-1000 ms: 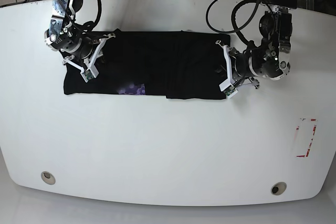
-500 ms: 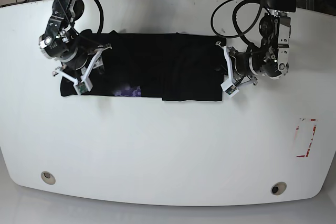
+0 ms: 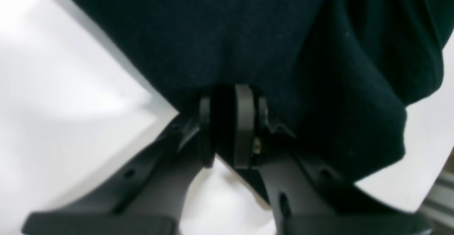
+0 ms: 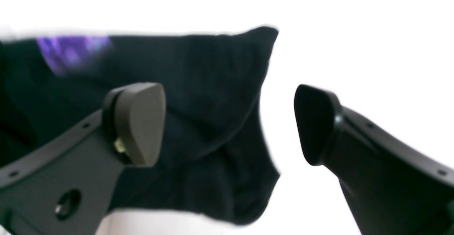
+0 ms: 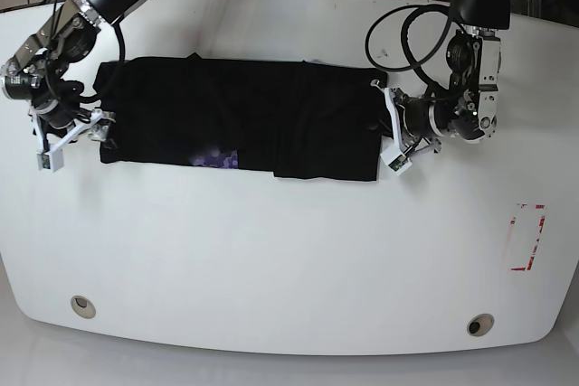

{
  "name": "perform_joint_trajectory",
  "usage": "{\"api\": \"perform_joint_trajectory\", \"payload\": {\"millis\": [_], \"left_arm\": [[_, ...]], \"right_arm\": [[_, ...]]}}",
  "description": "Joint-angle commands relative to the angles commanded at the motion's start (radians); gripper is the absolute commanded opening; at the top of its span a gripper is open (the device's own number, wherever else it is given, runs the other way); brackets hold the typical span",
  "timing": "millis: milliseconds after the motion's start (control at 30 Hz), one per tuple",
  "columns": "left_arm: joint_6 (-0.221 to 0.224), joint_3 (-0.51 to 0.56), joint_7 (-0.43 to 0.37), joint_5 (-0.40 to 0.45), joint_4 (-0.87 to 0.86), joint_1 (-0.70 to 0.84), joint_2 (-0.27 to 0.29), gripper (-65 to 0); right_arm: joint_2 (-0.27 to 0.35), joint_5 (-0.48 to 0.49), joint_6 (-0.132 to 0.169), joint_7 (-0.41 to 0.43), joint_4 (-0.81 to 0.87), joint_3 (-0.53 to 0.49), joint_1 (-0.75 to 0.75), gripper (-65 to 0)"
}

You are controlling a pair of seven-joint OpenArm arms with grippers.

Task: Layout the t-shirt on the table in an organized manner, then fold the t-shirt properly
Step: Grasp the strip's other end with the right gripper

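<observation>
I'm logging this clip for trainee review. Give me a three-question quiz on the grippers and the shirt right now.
1. True or false: the right gripper is open, holding nothing.
2. What is the left gripper shut on?
A. the table
B. the t-shirt
C. a cable
3. What colour patch shows on the shirt's front edge?

Key: 1 true; 2 B; 3 purple.

**Count of things in view**

One large white smooth worktop [image 5: 289, 259] carries one black cloth t-shirt [image 5: 271, 115]. Two round grey holes sit near the lower edge: one lower left [image 5: 82, 305], one lower right [image 5: 479, 324]. One red-marked patch [image 5: 527, 237] lies at right. Two robot arms reach in.
</observation>
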Motion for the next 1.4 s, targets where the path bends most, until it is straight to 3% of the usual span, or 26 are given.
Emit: {"api": "perform_joint_trajectory", "payload": {"millis": [267, 433, 733, 1000, 1067, 1300, 1333, 1400], "left_arm": [[0.000, 0.002, -0.003, 0.000, -0.029, -0.015, 0.000, -58.2], [0.000, 0.005, -0.003, 0.000, -0.026, -0.015, 0.000, -58.2], [0.000, 0.005, -0.002, 0.000, -0.026, -0.015, 0.000, -58.2], [0.000, 0.006, 0.002, 0.000, -0.025, -0.015, 0.000, -58.2], [0.000, 0.006, 0.002, 0.000, -0.025, -0.015, 0.000, -58.2], [0.000, 0.006, 0.002, 0.000, -0.031, -0.015, 0.003, -58.2], [0.000, 0.006, 0.002, 0.000, -0.031, -0.015, 0.003, -58.2], [0.000, 0.006, 0.002, 0.000, -0.031, -0.012, 0.005, -58.2]], "right_arm": [[0.098, 0.152, 0.000, 0.043, -0.270, 0.028, -0.006, -11.1], [0.109, 0.169, 0.000, 0.057, -0.345, 0.026, -0.009, -11.1], [0.049, 0.166, 0.000, 0.066, -0.344, -0.044, -0.034, -11.1], [-0.003, 0.164, 0.000, 0.135, -0.318, -0.137, -0.063, -13.0], [-0.006, 0.164, 0.000, 0.140, -0.315, -0.147, -0.064, -17.8], [-0.006, 0.164, 0.000, 0.175, -0.315, -0.160, -0.068, -58.5], [-0.002, 0.164, 0.000, 0.175, -0.315, -0.160, -0.068, -62.6], [0.000, 0.164, 0.000, 0.175, -0.287, -0.160, -0.069, -64.5]]}}
